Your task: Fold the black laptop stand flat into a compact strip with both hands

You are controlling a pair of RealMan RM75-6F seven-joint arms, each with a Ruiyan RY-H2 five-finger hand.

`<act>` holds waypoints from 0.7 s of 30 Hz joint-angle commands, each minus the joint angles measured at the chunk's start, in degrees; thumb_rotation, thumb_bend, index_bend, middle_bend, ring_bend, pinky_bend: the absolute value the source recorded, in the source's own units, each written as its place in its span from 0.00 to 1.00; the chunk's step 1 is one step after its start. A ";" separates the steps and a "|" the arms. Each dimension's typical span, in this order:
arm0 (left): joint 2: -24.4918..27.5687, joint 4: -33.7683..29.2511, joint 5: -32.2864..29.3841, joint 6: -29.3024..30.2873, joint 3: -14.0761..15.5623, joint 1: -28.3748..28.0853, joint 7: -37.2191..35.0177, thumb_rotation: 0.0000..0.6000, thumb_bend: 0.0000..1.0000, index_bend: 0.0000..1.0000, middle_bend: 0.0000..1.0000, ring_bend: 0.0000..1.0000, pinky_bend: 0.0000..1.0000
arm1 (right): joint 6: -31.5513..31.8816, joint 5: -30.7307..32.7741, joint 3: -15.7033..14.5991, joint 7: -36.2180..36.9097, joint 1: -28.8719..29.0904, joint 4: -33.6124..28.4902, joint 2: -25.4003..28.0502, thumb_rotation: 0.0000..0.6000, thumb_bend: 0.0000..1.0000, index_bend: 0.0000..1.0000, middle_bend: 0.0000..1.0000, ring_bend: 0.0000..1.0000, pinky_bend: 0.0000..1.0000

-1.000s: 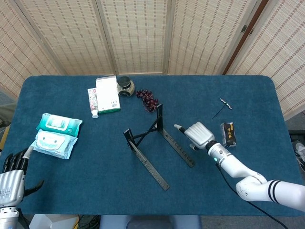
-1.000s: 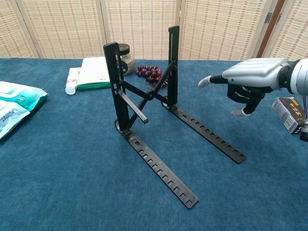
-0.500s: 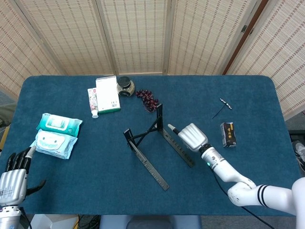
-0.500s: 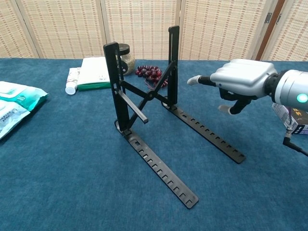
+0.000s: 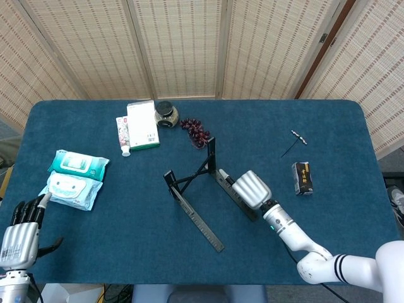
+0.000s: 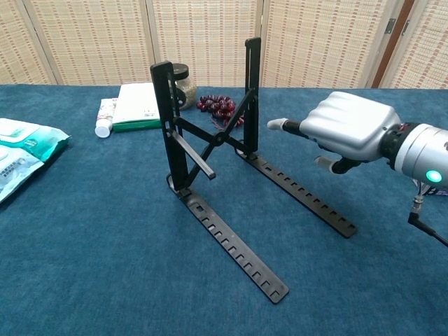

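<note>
The black laptop stand (image 5: 201, 222) stands unfolded mid-table, two slotted rails on the cloth and two uprights joined by crossed struts (image 6: 213, 140). My right hand (image 5: 251, 188) hovers over the right rail, just right of the right upright (image 6: 252, 84). One finger points toward the upright without touching it, the others are partly curled, and the hand (image 6: 343, 129) holds nothing. My left hand (image 5: 22, 230) is at the table's near-left corner, fingers spread and empty, far from the stand; the chest view does not show it.
Two wet-wipe packs (image 5: 79, 163) lie at the left. A white-green box (image 5: 142, 124), a tube (image 5: 122, 136), a jar (image 5: 166, 114) and dark red beads (image 5: 197, 131) sit behind the stand. A small black box (image 5: 303, 178) and a thin tool (image 5: 297, 140) lie to the right.
My right hand has moved left, toward the stand's right upright and over its right rail. The stand has not moved; the left hand has barely shifted.
</note>
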 commanded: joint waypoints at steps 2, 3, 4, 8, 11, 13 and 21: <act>-0.08 0.04 -0.16 -0.28 -0.13 -0.26 0.13 1.00 0.15 0.03 0.09 0.09 0.00 | 0.74 0.85 0.06 -2.03 -1.18 0.85 -0.71 1.00 0.35 0.00 1.00 0.94 1.00; -0.11 0.04 -0.21 -0.40 -0.17 -0.36 0.19 1.00 0.15 0.03 0.09 0.09 0.00 | 0.68 1.12 0.24 -2.08 -1.30 1.07 -0.77 1.00 0.35 0.00 1.00 0.94 1.00; -0.17 0.05 -0.26 -0.59 -0.18 -0.49 0.26 1.00 0.15 0.03 0.09 0.09 0.00 | 0.48 1.51 0.54 -2.05 -1.37 1.45 -0.86 1.00 0.35 0.00 1.00 0.94 1.00; -0.38 0.08 -0.35 -1.01 -0.26 -0.87 0.53 1.00 0.15 0.03 0.09 0.09 0.00 | -1.00 2.36 1.81 -0.90 -0.83 3.02 -1.47 1.00 0.35 0.00 1.00 0.94 1.00; -0.46 0.06 -0.50 -1.06 -0.33 -0.99 0.65 1.00 0.15 0.02 0.09 0.09 0.00 | -2.47 2.83 2.84 0.02 0.03 4.46 -2.51 1.00 0.35 0.00 1.00 0.94 1.00; -0.44 0.02 -0.58 -1.06 -0.31 -1.01 0.73 1.00 0.15 0.02 0.09 0.09 0.00 | -3.16 2.96 3.48 0.53 0.59 5.29 -3.34 1.00 0.35 0.00 1.00 0.94 1.00; -0.32 0.12 -1.01 -0.85 -0.13 -0.77 0.54 1.00 0.15 0.01 0.09 0.09 0.00 | -5.00 3.10 4.24 1.21 1.69 6.80 -4.97 1.00 0.35 0.00 1.00 0.94 1.00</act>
